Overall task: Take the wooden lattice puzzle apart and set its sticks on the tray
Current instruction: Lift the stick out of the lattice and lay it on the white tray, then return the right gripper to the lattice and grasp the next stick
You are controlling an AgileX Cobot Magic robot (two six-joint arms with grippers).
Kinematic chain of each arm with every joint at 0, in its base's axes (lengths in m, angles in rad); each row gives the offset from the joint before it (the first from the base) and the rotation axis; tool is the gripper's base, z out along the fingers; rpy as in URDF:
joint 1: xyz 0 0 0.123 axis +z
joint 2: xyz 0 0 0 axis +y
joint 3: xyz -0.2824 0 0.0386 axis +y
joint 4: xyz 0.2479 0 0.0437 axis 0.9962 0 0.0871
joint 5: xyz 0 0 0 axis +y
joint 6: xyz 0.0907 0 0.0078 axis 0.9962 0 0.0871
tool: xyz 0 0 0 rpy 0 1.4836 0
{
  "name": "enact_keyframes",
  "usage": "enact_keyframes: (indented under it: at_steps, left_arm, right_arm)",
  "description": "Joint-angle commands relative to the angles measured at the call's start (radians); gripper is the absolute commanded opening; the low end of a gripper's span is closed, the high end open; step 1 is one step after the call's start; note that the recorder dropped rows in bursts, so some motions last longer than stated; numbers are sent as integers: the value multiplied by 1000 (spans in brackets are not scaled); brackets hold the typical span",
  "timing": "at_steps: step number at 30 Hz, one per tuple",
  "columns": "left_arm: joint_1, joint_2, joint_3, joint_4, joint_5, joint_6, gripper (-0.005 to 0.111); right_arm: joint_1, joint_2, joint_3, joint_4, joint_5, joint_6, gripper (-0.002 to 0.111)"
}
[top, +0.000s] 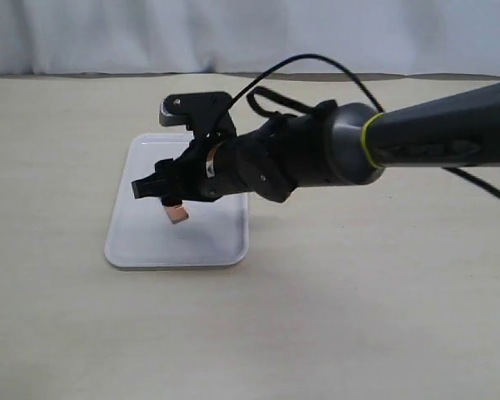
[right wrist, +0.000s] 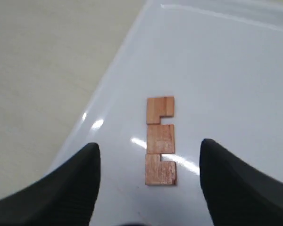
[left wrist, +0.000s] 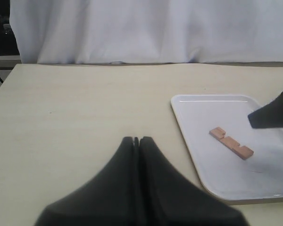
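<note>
One reddish-brown notched stick [right wrist: 160, 140] lies flat on the white tray [right wrist: 217, 56]. My right gripper [right wrist: 150, 153] hovers just above the stick, open, with one finger on each side and nothing held. In the exterior view the right arm reaches across to the tray [top: 150, 237], and the stick [top: 177, 213] shows just under the right gripper [top: 162, 193]. My left gripper [left wrist: 136, 140] is shut and empty over bare table, to the side of the tray [left wrist: 203, 122] and the stick [left wrist: 231, 142]. The assembled lattice puzzle and the other sticks are out of view.
The beige table [top: 358, 317] stretches round the tray on all sides. A white curtain [left wrist: 146, 28] hangs behind the table's far edge. The right arm's black cable [top: 317, 62] loops above the wrist.
</note>
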Motion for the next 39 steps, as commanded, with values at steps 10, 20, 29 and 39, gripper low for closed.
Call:
enact_keyframes:
  at_steps: [10,20,29,39]
  left_arm:
    - [0,-1,3,1,-9,-2,0]
    - [0,-1,3,-1,-9,-2,0]
    - [0,-1,3,-1,-9,-2,0]
    - [0,-1,3,-1,-9,-2,0]
  right_arm:
    - [-97,-194,-7,-106,463,-66,58]
    - [-133,-97,31,-132,435,-50,50]
    - [-133,-38,29,-463,350,291,44]
    - [-133,33,13,-651,270,515,44]
